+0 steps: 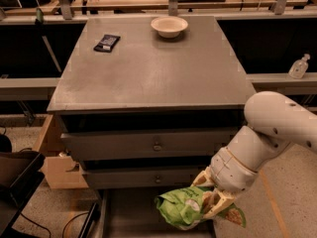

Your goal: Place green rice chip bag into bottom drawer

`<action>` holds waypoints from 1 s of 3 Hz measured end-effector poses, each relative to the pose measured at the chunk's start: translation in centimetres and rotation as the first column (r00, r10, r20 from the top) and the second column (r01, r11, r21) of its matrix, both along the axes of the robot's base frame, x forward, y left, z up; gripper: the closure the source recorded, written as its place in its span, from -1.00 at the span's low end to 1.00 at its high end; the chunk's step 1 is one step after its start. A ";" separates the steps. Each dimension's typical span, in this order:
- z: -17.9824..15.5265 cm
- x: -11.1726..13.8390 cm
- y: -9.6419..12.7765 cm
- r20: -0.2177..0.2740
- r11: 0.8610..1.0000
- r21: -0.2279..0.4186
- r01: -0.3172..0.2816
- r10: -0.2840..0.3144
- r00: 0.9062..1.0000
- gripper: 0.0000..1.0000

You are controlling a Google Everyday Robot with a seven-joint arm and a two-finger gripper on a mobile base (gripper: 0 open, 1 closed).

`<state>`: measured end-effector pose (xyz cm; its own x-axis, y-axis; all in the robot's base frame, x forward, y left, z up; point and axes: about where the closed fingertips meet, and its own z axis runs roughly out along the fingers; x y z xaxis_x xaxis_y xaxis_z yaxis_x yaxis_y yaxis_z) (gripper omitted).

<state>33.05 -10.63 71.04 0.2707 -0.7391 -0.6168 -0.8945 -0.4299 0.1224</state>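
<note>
The green rice chip bag (184,208) is a crumpled bright-green pouch held in my gripper (210,200), which is shut on it. The white arm reaches in from the right. The bag hangs just above the pulled-out bottom drawer (136,214), over its right half, below the two knobbed drawer fronts (156,145). Only the back part of the drawer's grey floor shows at the lower edge of the view.
The grey cabinet top (153,68) carries a white bowl (169,26) at the back and a small flat black packet (107,42) at the back left. A cardboard box (59,170) and a dark bin (17,182) stand left of the cabinet. A clear bottle (299,66) sits on the right ledge.
</note>
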 end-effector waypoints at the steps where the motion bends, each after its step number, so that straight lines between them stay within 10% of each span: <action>1: -0.5 -0.1 0.5 0.003 1.000 -0.016 0.007 -0.007 1.000 1.00; 3: -10.5 -3.4 1.9 -0.040 0.976 0.182 0.123 -0.117 0.992 1.00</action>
<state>29.61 -8.76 60.53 0.1667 -0.6382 -0.7516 -0.9382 -0.3370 0.0781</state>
